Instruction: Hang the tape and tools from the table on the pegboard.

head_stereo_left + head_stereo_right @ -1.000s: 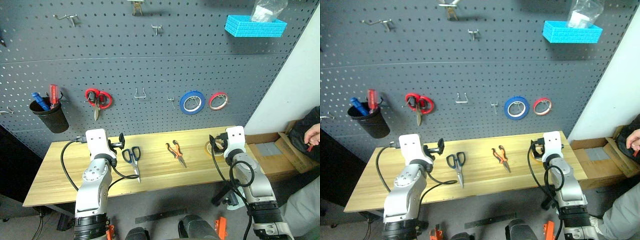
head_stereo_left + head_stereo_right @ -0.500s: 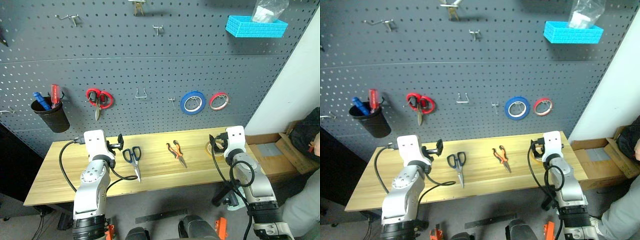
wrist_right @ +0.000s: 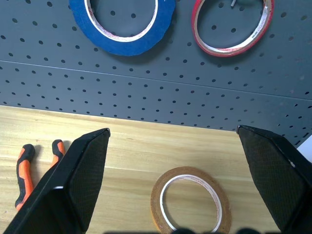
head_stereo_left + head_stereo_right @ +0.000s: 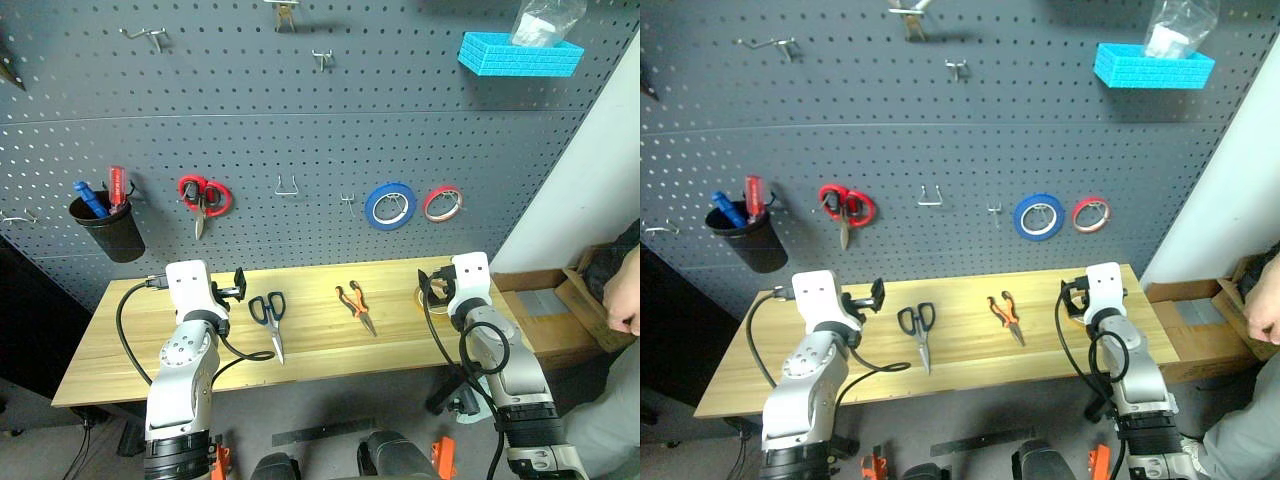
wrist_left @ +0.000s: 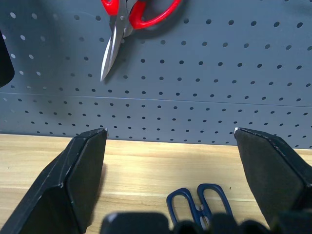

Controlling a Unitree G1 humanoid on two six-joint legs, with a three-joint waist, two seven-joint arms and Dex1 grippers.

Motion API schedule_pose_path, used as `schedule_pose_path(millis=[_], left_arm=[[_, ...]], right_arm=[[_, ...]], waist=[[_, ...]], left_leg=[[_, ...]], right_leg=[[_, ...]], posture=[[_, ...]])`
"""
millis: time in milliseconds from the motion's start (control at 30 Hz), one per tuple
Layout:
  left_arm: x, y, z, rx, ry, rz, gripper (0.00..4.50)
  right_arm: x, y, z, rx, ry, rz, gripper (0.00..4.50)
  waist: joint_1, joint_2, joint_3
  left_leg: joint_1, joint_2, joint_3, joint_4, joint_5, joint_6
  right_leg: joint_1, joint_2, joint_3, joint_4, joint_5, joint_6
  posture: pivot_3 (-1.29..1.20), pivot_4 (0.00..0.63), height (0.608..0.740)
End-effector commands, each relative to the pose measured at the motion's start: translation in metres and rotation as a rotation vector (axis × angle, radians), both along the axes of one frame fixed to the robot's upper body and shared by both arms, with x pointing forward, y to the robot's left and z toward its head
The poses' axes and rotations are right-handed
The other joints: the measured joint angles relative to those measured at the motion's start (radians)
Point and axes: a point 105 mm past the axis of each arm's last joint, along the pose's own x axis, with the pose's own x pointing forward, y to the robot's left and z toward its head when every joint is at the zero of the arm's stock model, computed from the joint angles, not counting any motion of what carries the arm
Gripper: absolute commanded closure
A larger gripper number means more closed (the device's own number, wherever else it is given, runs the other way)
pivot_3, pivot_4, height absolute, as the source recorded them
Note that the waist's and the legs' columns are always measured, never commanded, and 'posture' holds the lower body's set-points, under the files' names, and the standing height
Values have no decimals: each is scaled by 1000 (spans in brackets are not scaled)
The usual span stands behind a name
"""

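Both pincers stand released and empty, and since a second ago nothing on the table has moved: only the head camera has drifted a little, so no tool has been picked up yet.

From the left eye view, the left pincer [image 4: 240,283] hovers over the table [image 4: 120,345] just beside the dark blue scissors [image 4: 268,318]. The orange-and-black pliers [image 4: 354,305] lie near the middle of the wood. The right pincer [image 4: 436,285] hangs above the yellow tape [image 4: 424,296], which lies flat near the table's right end. On the pegboard [image 4: 300,120] behind hang red scissors [image 4: 204,195], a blue ring [image 4: 388,204] and a red ring [image 4: 442,203], with bare hooks [image 4: 288,184] between them. A black cup [image 4: 106,226] holds red and blue screwdrivers. A person's hand [image 4: 622,305] shows at the right edge. No slim orange-and-black screwdriver can be made out.

From the left wrist view, the two black fingers [image 5: 80,170] stand wide apart, with the blue scissor handles low between them and the red scissors on the board above.

From the right wrist view, the fingers [image 3: 83,170] are likewise spread, with the tape on the wood between them and the pliers' handles off to one side.

The task is judged barely begun; each arm looks lined up for a first grasp.
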Motion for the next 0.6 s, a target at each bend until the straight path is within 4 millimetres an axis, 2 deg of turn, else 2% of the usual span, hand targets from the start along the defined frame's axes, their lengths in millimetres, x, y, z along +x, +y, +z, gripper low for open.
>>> schedule_pose_path(millis=[33,167,267,333,500,600], left_arm=[[0,-3,19,6,-69,-10,54],[5,-35,24,-36,-63,-158,54],[6,-80,32,-83,-47,-379,54],[2,-109,30,-144,7,-531,54],[3,-150,27,-214,94,-728,54],[6,-159,26,-206,124,-753,54]], right_arm=[[1,-1,19,-5,-59,7,0],[3,-2,21,-23,-38,28,0],[8,-2,18,-67,13,93,0],[11,-4,13,-81,60,129,0],[22,2,5,-48,177,243,0],[31,2,8,-53,200,268,0]], waist=[[0,0,0],[3,0,1],[3,1,5],[3,2,8],[-1,3,18],[-3,5,35]], left_leg=[[0,0,0,0,0,0],[0,0,0,0,0,0],[0,-1,0,0,0,0],[0,-1,1,1,0,0],[4,-2,2,0,0,0],[6,-2,2,0,0,1]], right_leg=[[0,0,0,0,0,0],[0,0,0,0,0,0],[0,0,0,0,0,0],[1,0,0,0,0,0],[3,1,1,0,0,0],[3,1,2,1,0,0]], posture=[[-42,54,740],[-46,81,740],[-47,94,740],[-48,100,740],[-53,126,740],[-47,156,740]])
